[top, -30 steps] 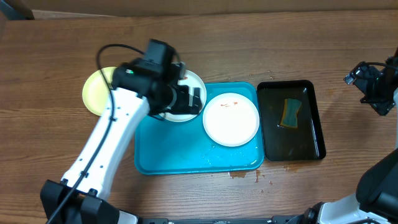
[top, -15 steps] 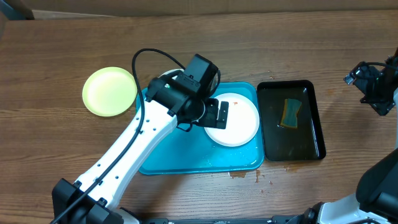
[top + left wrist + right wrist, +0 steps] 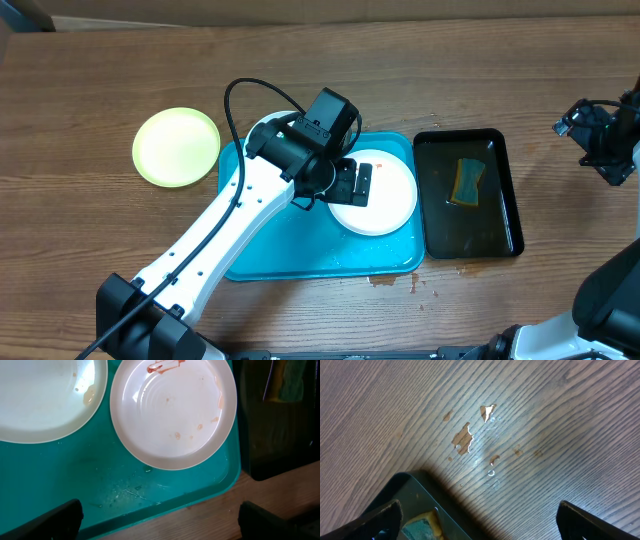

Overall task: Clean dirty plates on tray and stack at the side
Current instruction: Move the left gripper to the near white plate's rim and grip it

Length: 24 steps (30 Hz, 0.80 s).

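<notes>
On the tray (image 3: 300, 256) before me, my left gripper (image 3: 355, 184) hovers, jaws spread, over a smeared white plate (image 3: 388, 198), a second white plate (image 3: 266, 128) lies at its far left corner, the green plate (image 3: 176, 146) rests on the table (image 3: 90, 240) farther left, and my right gripper (image 3: 590, 132) hangs spread.

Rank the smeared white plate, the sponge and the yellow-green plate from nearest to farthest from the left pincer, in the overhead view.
1. Smeared white plate: its left edge lies beneath the left pincer, on the right side of the blue tray.
2. Sponge: to the right, in the black tray.
3. Yellow-green plate: far left, off the blue tray.
</notes>
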Each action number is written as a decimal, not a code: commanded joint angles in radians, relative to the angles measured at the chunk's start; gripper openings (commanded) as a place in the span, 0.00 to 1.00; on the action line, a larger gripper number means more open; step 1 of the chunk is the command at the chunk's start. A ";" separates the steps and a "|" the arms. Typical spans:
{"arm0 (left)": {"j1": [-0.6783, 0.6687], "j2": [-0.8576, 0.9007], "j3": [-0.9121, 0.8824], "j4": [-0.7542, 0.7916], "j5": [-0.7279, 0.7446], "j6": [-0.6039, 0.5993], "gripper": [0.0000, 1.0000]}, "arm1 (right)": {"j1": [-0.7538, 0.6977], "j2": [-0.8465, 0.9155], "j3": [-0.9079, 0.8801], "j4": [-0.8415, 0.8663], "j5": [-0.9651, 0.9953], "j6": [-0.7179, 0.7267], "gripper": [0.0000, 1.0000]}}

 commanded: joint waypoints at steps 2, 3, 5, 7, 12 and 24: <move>-0.005 0.010 -0.010 -0.001 -0.005 -0.013 1.00 | -0.002 -0.001 0.011 0.005 0.002 -0.003 1.00; -0.005 0.010 -0.010 -0.004 -0.005 -0.013 1.00 | -0.002 -0.001 0.011 0.005 0.002 -0.003 1.00; -0.005 0.010 -0.010 -0.010 -0.005 -0.013 1.00 | -0.002 -0.001 0.011 0.005 0.002 -0.003 1.00; -0.005 0.010 -0.010 -0.012 -0.005 -0.013 1.00 | -0.002 -0.001 0.011 0.005 0.002 -0.003 1.00; -0.005 0.010 -0.010 -0.008 -0.009 -0.013 1.00 | -0.002 -0.001 0.011 0.005 0.002 -0.003 1.00; -0.005 0.010 -0.010 -0.003 -0.021 -0.013 0.99 | -0.002 -0.001 0.011 0.005 0.002 -0.003 1.00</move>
